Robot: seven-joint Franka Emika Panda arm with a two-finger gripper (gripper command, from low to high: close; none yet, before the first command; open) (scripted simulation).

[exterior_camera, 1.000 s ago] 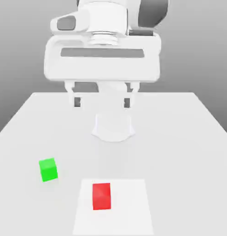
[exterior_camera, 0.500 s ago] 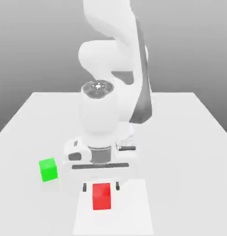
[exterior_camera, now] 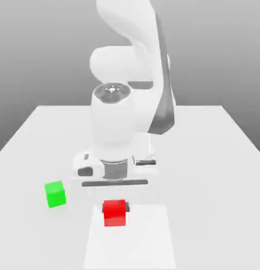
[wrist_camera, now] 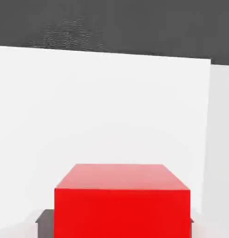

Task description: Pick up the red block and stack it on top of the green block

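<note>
Red block is sitting clamped between the gripper jaws near the desk's front edge — the pick step is finishing — and the next move is calling for a lift toward the green block, lying at about ten o'clock from it.

No text, label, brand, number or sign can be read in either view. The surfaces that are seen are plain and unmarked.
</note>
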